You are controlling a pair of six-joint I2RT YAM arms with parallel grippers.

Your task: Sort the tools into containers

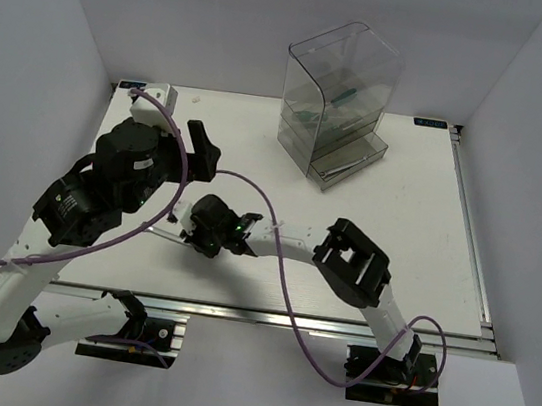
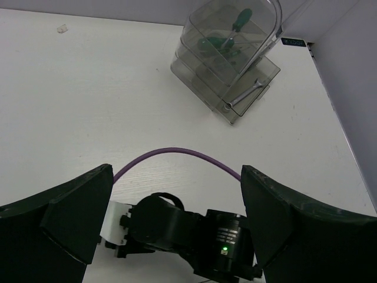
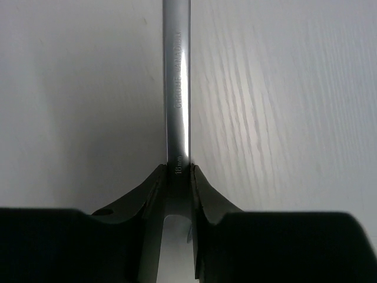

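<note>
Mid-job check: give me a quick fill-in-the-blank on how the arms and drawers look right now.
The right fingers pinch a wrench lying on the ___.
The left fingers stand ___, holding nothing.
A second wrench lies in the ___, pulled-out drawer.
The stored screwdrivers have ___ handles.
Missing: table; open; bottom; green.

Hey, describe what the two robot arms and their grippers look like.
The left arm and right arm have white links with bulky black joints, each trailing a purple cable. The left gripper and right gripper have black fingers. A green light glows on the right wrist.
</note>
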